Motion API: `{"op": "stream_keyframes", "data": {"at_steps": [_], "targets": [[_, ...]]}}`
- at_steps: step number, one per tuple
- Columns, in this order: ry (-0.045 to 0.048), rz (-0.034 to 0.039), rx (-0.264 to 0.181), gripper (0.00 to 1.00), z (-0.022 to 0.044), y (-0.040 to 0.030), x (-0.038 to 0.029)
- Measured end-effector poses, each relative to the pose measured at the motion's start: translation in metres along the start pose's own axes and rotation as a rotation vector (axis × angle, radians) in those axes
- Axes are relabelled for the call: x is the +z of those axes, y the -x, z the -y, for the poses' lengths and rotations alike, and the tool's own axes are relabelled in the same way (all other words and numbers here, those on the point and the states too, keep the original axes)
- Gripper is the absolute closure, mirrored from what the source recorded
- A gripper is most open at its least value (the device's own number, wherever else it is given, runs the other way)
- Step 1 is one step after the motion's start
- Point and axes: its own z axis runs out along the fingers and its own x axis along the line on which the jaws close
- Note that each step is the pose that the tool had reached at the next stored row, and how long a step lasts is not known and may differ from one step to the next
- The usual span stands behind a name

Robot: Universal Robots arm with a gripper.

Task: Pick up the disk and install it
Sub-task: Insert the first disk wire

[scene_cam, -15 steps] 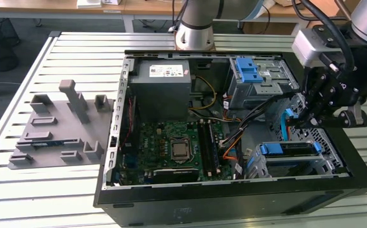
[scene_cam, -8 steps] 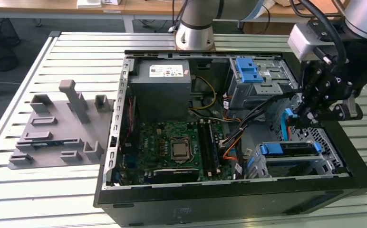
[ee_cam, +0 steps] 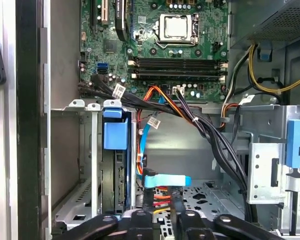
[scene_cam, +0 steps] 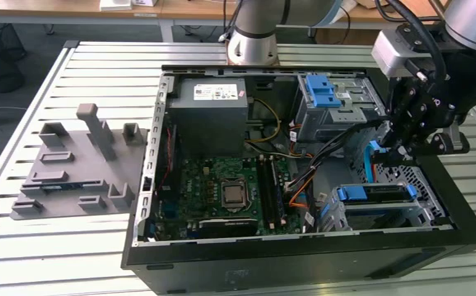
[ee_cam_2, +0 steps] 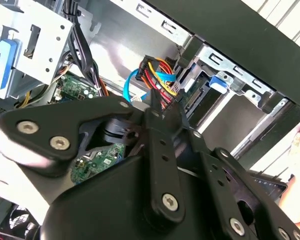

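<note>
Case wall: black side of the open computer case (scene_cam: 304, 259), nearest edge in the exterior view, lying flat on the slatted tabletop (scene_cam: 49, 246).
Disk: the disk (scene_cam: 373, 194) – seated in the lower drive cage (scene_cam: 423, 213) just behind that wall, blue carrier bracket facing up; same disk in the first wrist view (ee_cam: 113, 150), slotted on edge between the cage rails, and in the second wrist view (ee_cam_2: 217, 82).
Gripper: gripper (scene_cam: 393, 155) low over the case, just beyond the cage, apart from the disk, nearest to the cable bundle (ee_cam: 157, 197).
Jaws: part open, holding the cables.
Cables: blue-tabbed data cable (ee_cam: 167, 181) and the red-yellow-orange leads held between the gripper's fingers beside the cage, looks unplugged from the disk, though not certain.
Motherboard: green motherboard (scene_cam: 230, 191) farther in, socket with a silver CPU in its middle.
Power supply: grey power supply box (scene_cam: 213, 102) at the far end, not part of the job.
Progress: judged late – pick-up done, disk looks home in its bay; cabling apparently left, full seating not verifiable.
</note>
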Motion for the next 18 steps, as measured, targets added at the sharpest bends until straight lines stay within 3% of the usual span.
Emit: {"op": "stream_keyframes", "data": {"at_steps": [1, 2, 7, 10, 13, 14, 18], "targets": [[-0.0018, -0.0004, 0.0, 0.75, 0.0, 0.0, 0.0002], [-0.0042, -0.0007, 0.0, 0.69, 0.0, 0.0, 0.0004], [-0.0212, -0.001, -0.001, 0.69, -0.0002, 0.0, 0.0011], [-0.0261, -0.0034, -0.001, 0.69, -0.0012, -0.0002, 0.0011], [-0.0264, -0.0316, -0.002, 0.69, -0.0013, -0.0003, 0.0011], [-0.0265, -0.0374, -0.003, 0.69, -0.0014, -0.0003, 0.0011], [-0.0303, -0.0394, -0.003, 0.69, -0.0043, -0.0003, 0.0017]]}}
